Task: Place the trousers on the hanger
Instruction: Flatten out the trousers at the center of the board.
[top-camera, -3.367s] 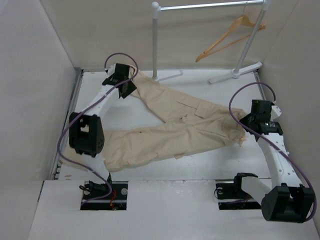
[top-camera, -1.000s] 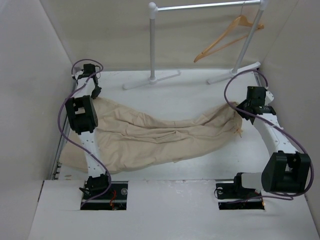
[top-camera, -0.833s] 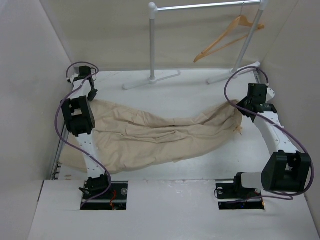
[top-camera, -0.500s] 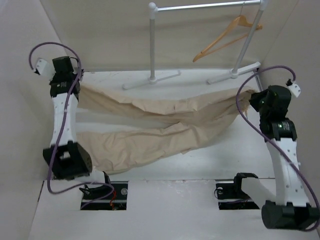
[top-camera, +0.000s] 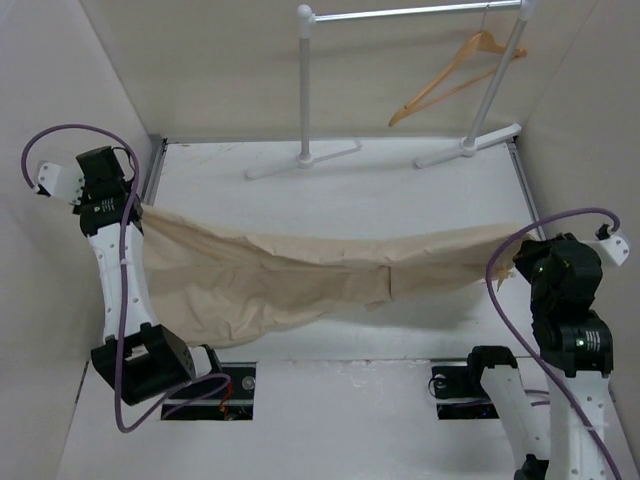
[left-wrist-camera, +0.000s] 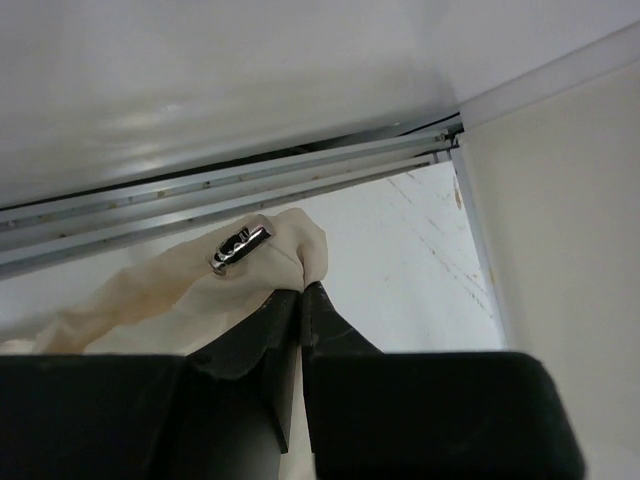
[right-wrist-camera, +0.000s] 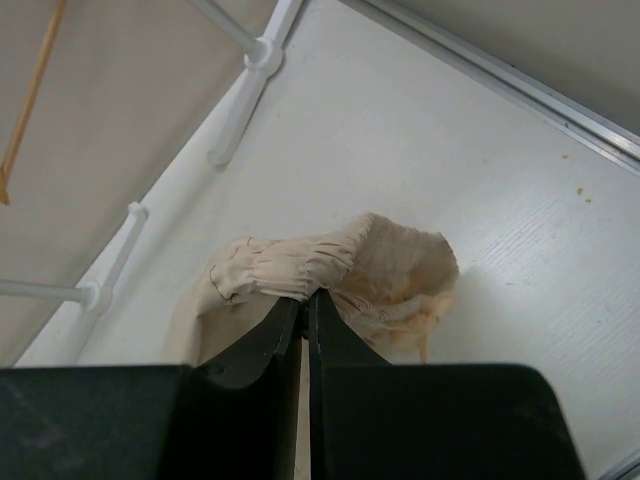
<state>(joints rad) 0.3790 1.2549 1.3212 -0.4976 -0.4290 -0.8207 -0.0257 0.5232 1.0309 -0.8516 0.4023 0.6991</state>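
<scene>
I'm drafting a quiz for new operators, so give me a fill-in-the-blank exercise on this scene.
1. The left pincer and the right pincer are both ____ on the long beige cotton trousers.
2. The light-wood triangular hanger hangs from the white metal garment ____.
3. The shiny metal clasp on the trousers shows in the ____ wrist view.
Missing words: shut; rail; left.

beige trousers stretched wide, lifted at both ends, wrinkled middle sagging; light-wood hanger hangs tilted at far right.
</scene>
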